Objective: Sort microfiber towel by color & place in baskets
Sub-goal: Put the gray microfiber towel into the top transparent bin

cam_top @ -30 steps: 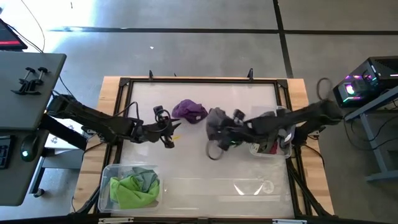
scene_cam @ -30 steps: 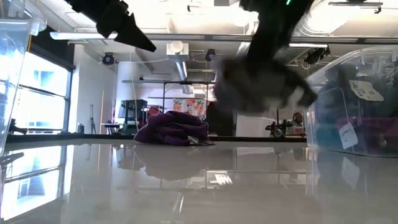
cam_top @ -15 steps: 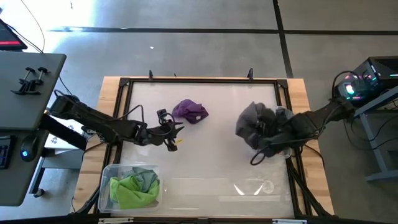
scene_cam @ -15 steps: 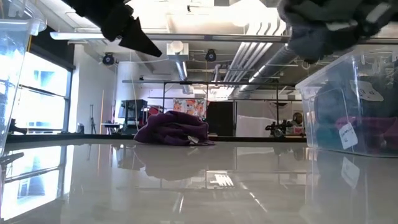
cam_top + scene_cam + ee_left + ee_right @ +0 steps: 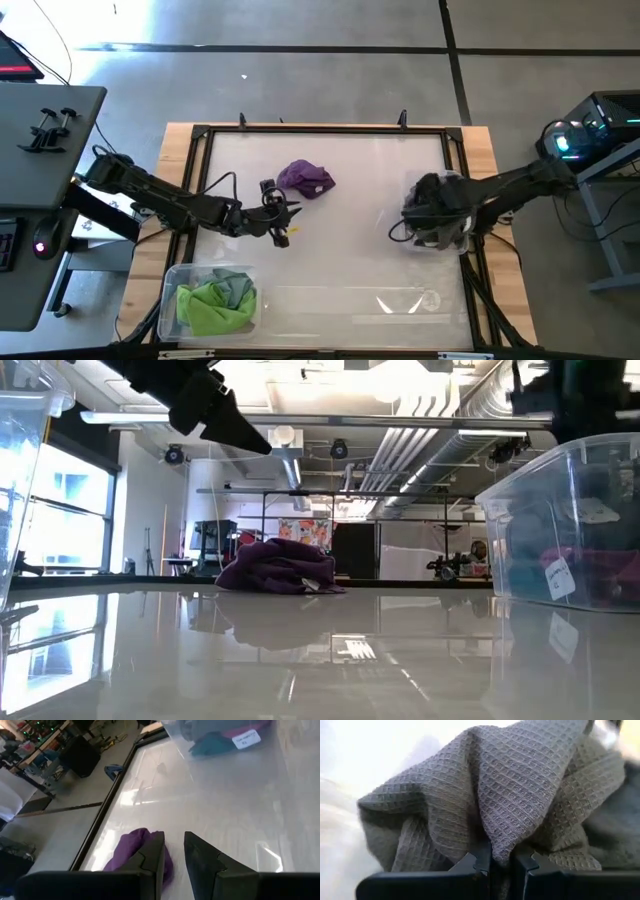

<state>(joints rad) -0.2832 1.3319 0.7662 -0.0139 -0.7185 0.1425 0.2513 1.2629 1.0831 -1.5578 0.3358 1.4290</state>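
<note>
On the left, our left gripper (image 5: 285, 215) hangs above the table just beside the purple towel (image 5: 305, 178), a touch nearer than a second ago; its fingers (image 5: 150, 851) stand a narrow gap apart and hold nothing. The wide basket (image 5: 172, 285) at the near left already has the lime green towel (image 5: 210, 305) and a dull green one (image 5: 235, 287) in it. On the right, we have swung the grey towel (image 5: 490, 795) from mid-table across to the smaller basket (image 5: 560, 525), and our right gripper (image 5: 425, 218) now sits over that basket, clenched on the cloth. We judge the next step is to let it drop in; then only the purple towel is left on the table.
</note>
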